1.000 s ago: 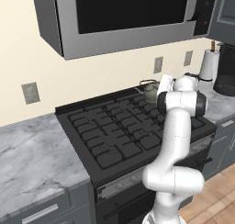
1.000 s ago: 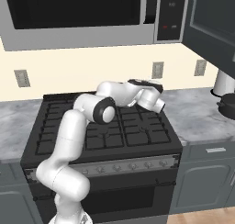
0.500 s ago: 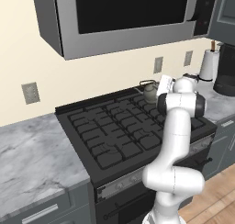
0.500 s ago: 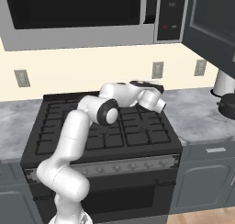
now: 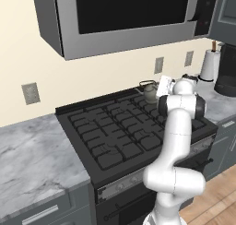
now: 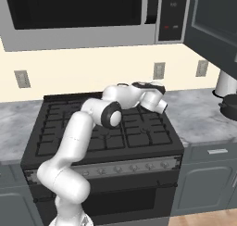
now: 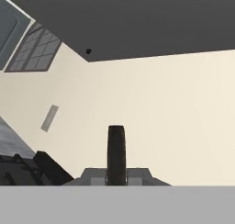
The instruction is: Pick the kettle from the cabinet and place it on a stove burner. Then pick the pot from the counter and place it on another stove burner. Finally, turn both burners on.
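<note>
- Small grey-olive metal kettle point(image 5: 148, 90) sits on the black cast-iron stove grate point(image 5: 120, 132), right of centre in the left base view.
- Claw point(image 7: 116, 156) is closed, holding nothing, beside the kettle.

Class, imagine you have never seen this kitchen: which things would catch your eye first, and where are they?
The white robot arm bends over the black gas cooktop, its hand near the back right corner. There a small grey kettle stands on a rear burner. Above hangs a silver-framed microwave, and a dark pot sits on the marble counter at the far right.
</note>
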Motion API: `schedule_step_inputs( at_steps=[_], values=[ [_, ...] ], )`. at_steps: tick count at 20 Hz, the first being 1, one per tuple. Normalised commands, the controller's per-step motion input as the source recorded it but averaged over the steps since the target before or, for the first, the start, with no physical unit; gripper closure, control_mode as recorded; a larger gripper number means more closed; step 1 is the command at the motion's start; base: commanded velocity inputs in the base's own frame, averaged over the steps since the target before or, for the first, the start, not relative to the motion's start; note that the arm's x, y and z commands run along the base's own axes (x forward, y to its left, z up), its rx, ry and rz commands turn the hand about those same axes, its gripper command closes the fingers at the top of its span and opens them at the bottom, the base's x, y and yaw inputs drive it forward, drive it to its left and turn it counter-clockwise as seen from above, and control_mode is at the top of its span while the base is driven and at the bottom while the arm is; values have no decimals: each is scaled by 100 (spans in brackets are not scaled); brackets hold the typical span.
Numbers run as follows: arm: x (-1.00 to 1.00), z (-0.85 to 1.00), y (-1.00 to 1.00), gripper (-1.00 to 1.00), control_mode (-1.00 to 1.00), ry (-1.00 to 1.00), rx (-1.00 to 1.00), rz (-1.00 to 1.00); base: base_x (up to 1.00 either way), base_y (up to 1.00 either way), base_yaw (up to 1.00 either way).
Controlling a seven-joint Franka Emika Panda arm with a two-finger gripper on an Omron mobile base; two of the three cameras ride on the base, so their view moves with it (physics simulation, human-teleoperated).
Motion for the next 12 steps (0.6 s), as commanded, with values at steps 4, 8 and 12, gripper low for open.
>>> schedule_step_inputs(
  at_steps=[4,8,12],
  values=[
    [11,-9,0,-100,-100,0,0,0,0,0,0],
    [16,-6,-2,-100,-100,0,1,0,0,0,0],
    [14,-5,-4,-100,-100,0,1,0,0,0,0]
  ],
)
